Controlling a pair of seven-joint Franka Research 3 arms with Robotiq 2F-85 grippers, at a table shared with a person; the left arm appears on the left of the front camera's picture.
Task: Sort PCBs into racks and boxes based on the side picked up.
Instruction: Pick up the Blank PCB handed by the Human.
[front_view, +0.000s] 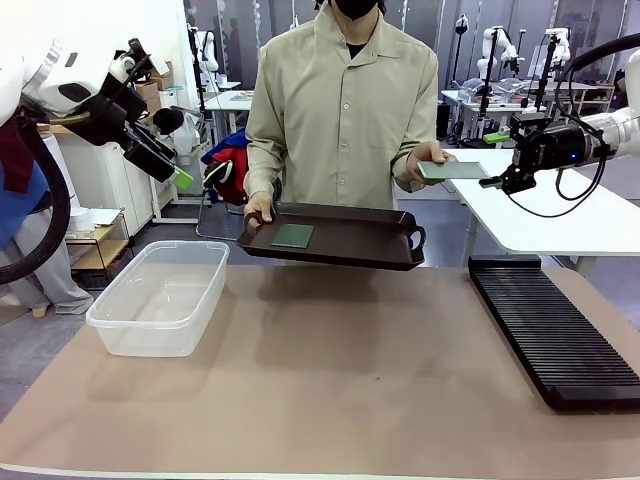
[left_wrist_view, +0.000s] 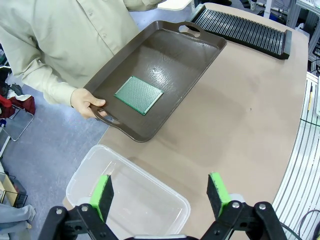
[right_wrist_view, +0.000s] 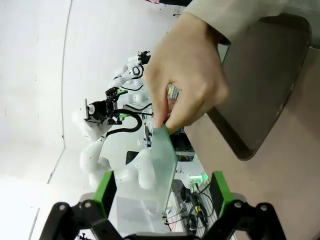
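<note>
PCB one, a thin, flat, dark green rectangular board (front_view: 452, 170), rests in the person's hand (front_view: 425, 160). It is held out roughly level beyond the far right of the tan surface (front_view: 330, 380), just beside the right pincer (front_view: 493, 182). That pincer's jaws stand apart and grip nothing. In the right wrist view the board shows edge-on between the two green pads, apparently touching neither, with the hand pinching its far end.

A second dark green board (front_view: 291, 236) lies flat in the dark brown handled tray (front_view: 365, 240). The person's other hand (front_view: 258, 210) holds the tray by one handle over the far edge. The left pincer (front_view: 175, 165) hangs high on the left, jaws apart and empty, above the clear round-cornered plastic tub (front_view: 105, 318). The long black slotted rack (front_view: 555, 330) lies on the right.

The step in hand looks like a handover to the right pincer. To do it well, the pads should close squarely on the two broad faces of the free end, clear of the person's fingertips. They should sit far enough in from the edge that the board cannot pivot.

The board looks stiff, with a fine dotted grid on its face, so it may slide under a shallow grip. The rack's slots are narrow, so a board held crooked would probably jam. The tub's wide mouth would forgive more.
</note>
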